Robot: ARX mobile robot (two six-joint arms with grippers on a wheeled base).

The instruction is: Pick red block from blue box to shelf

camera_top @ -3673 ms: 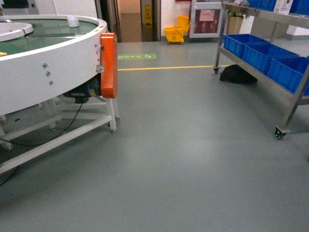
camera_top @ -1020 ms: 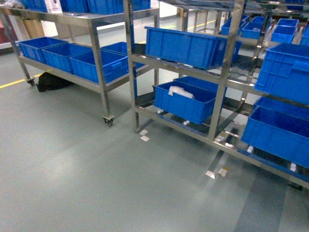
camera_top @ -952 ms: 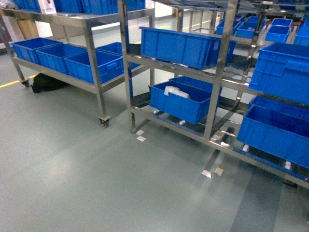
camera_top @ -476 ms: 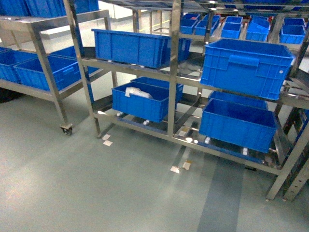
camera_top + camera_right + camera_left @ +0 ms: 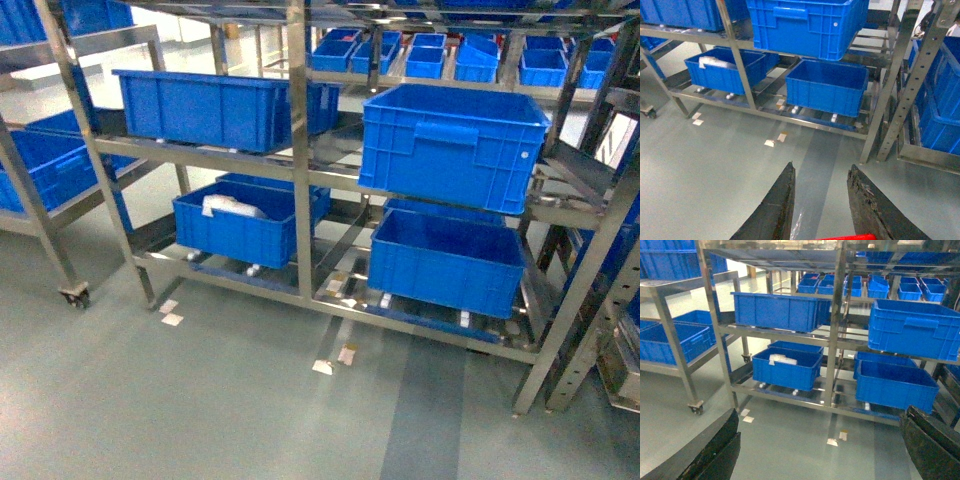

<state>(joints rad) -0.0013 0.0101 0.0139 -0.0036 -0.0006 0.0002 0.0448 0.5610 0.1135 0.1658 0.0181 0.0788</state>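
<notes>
1. A sliver of the red block [image 5: 845, 237] shows at the bottom edge of the right wrist view, between the right gripper [image 5: 822, 200] fingers; whether they clamp it, I cannot tell.
2. The left gripper [image 5: 822, 450] stands wide and empty.
3. The shelf [image 5: 298, 180] stands ahead, full of blue bins [image 5: 447, 262].
4. Likely light, rigid, slick plastic: flat sides suit pinching.

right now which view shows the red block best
Right wrist: a red sliver, apparently the red block, sits at the bottom edge by the right pincer. The head and left wrist views show no red block.
</notes>
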